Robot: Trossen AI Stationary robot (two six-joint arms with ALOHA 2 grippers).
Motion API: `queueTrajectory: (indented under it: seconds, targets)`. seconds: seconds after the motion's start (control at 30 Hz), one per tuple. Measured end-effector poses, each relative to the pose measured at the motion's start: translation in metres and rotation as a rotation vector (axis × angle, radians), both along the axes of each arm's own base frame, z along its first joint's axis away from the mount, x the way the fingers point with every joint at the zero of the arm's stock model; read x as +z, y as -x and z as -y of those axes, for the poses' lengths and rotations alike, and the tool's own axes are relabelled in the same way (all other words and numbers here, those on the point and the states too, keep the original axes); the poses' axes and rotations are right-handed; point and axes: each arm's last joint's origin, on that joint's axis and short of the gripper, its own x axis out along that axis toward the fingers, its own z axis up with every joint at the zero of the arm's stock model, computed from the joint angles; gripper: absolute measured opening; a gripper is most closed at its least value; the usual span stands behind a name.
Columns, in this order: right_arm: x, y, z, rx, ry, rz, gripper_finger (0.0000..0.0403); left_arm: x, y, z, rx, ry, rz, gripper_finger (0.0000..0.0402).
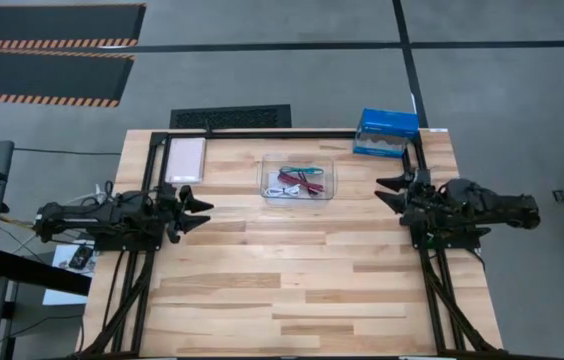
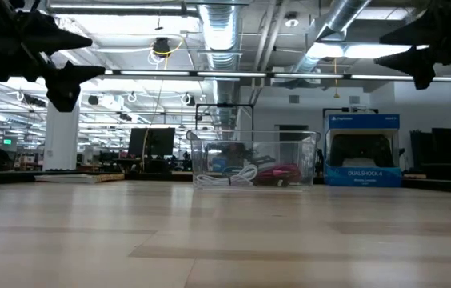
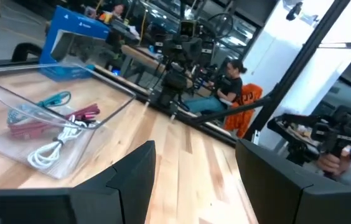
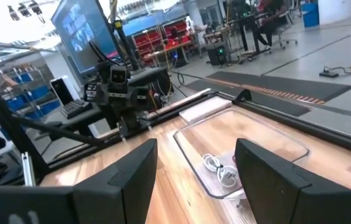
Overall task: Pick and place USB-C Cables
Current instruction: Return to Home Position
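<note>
Several coiled USB-C cables lie inside a clear plastic bin point(image 1: 298, 179) at the table's far middle: a dark red one point(image 3: 35, 126), a teal one point(image 3: 56, 99) and a white one point(image 3: 52, 147); a black one does not show clearly. The white cable also shows in the right wrist view point(image 4: 219, 168). My left gripper point(image 1: 200, 208) hovers open at the table's left, pointing right. My right gripper point(image 1: 390, 190) hovers open at the table's right, pointing left. Both are above the table and apart from the bin.
A blue box point(image 1: 386, 133) stands at the far right corner. A white flat pad point(image 1: 185, 160) lies at the far left. A dark frame point(image 1: 262, 133) runs along the table's far and side edges. People sit in the room beyond the table point(image 3: 228, 81).
</note>
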Motion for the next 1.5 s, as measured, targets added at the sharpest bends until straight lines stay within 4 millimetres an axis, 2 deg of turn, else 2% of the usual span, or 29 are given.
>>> queueTrajectory:
  seconds: [0.43, 1.5]
  targets:
    - [-0.053, -0.023, -0.001, 0.005, -0.022, 0.072, 0.024, -0.001, 0.0, 0.002, -0.016, -0.03, -0.011, 0.021]
    - [-0.053, -0.023, -0.001, 0.004, -0.035, 0.073, 0.024, -0.002, 0.0, 0.003, -0.007, -0.14, -0.02, 0.021]
